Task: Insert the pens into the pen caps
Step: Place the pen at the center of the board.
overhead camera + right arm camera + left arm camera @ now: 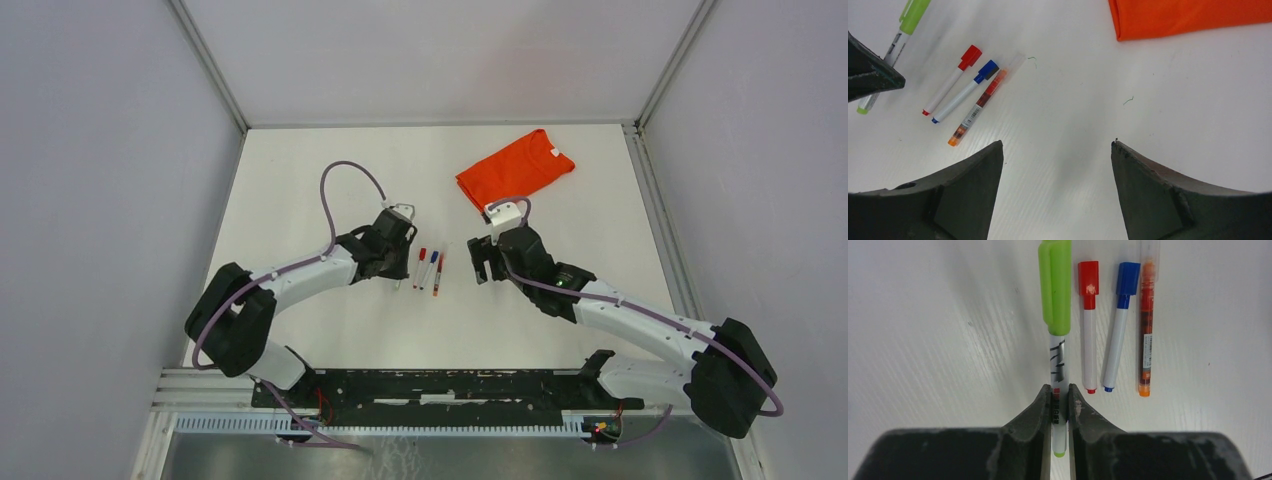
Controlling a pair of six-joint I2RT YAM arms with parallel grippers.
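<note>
1. Left gripper (1060,390): jaws clamped on the tail of the green pen (1058,355), whose long axis runs straight ahead, with the green cap (1055,285) on the far end.
2. Red pen (1089,350), blue pen (1115,347) and orange pen (1145,340) lie roughly parallel, just to its right.
3. Right gripper (1057,143): jaws wide apart, empty, beyond that row.

The white table (300,180) carried a red pen (1089,340), a blue pen (1117,340) and an orange pen (1146,330) lying side by side near its middle, with a folded orange shirt (515,170) toward its far right.

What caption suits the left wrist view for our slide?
Left gripper clamps green-capped white pen beside red-capped pen, blue-capped pen and clear-capped orange pen.
</note>
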